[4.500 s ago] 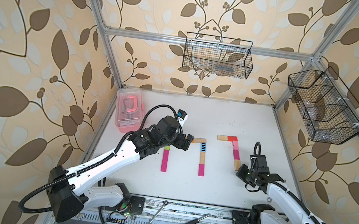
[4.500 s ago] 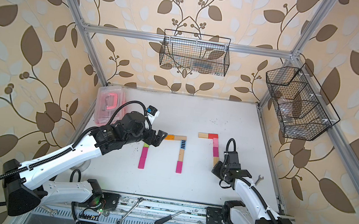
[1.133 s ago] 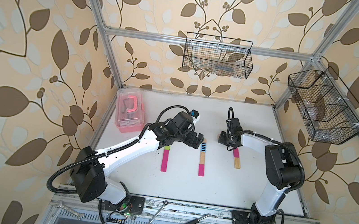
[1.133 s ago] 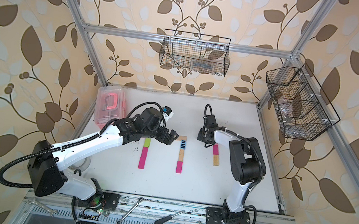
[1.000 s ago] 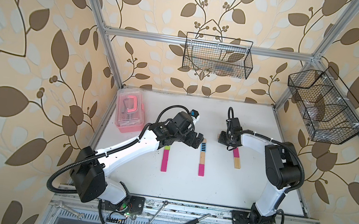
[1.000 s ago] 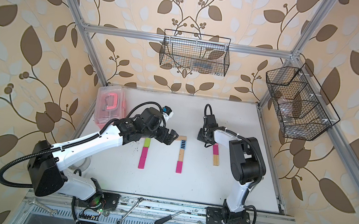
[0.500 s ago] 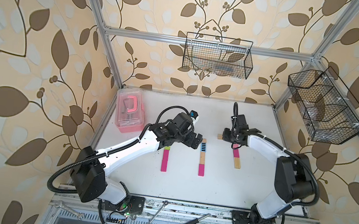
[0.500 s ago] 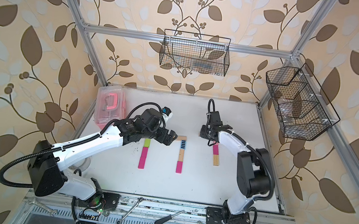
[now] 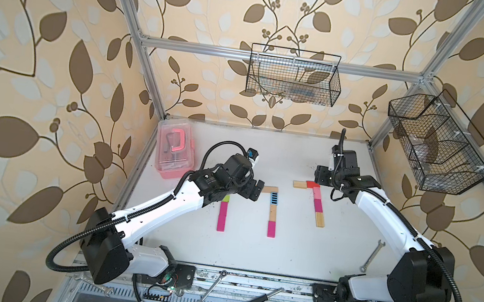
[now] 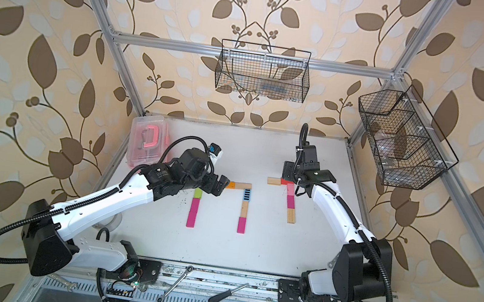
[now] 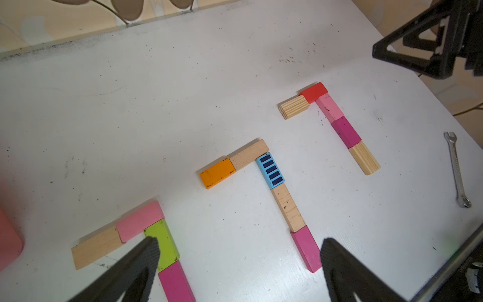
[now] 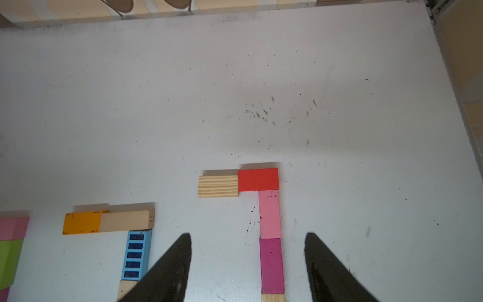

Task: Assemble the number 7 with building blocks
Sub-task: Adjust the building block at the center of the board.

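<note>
Three 7-shaped rows of building blocks lie flat on the white table. The right one runs wood (image 12: 218,186), red (image 12: 258,179), pink (image 12: 269,214), magenta (image 12: 271,265). The middle one has orange (image 11: 217,173) and blue striped (image 11: 270,170) blocks. The left one has pink (image 11: 139,221) and lime green (image 11: 164,240) blocks. My left gripper (image 11: 239,244) hangs open and empty between the left and middle shapes, also visible in a top view (image 9: 256,191). My right gripper (image 12: 248,236) is open and empty above the stem of the right shape, shown in a top view (image 9: 321,175).
A pink translucent box (image 9: 174,149) stands at the back left of the table. A small wrench (image 9: 372,255) lies near the right edge. Wire baskets hang on the back wall (image 9: 293,76) and right wall (image 9: 438,146). A wrench (image 9: 211,287) and screwdriver (image 9: 264,297) lie on the front rail.
My right gripper has opened and drawn back and to the right, away from the top bar of the right shape; its elbow swung outward. The left arm has drawn a little to the left.
</note>
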Action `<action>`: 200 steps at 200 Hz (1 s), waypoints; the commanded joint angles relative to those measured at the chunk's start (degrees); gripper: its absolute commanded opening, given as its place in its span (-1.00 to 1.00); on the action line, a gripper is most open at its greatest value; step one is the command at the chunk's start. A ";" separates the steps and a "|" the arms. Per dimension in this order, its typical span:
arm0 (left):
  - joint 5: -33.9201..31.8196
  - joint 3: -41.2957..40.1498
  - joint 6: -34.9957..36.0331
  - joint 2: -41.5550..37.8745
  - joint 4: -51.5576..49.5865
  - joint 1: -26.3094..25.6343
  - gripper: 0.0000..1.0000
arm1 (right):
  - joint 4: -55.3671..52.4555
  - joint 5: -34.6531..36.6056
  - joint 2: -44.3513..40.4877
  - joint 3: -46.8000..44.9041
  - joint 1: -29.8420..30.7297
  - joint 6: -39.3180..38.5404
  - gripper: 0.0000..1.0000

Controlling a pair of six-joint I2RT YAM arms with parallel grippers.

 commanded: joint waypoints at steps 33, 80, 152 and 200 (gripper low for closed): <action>-3.71 -0.57 1.01 -2.92 -2.20 0.60 0.98 | 3.16 -5.27 7.24 -3.76 1.45 1.00 -0.15; -3.98 -0.65 1.44 -3.12 -2.23 0.60 0.98 | 7.34 -5.10 15.70 -3.84 2.58 2.57 -0.69; -4.38 -1.00 1.66 -3.36 -1.79 0.60 0.98 | 10.41 -5.39 22.62 -2.23 1.96 3.62 -1.00; -4.28 -0.81 1.88 -2.83 -1.61 0.58 0.98 | 10.82 -5.20 23.60 -2.14 1.74 3.63 -1.00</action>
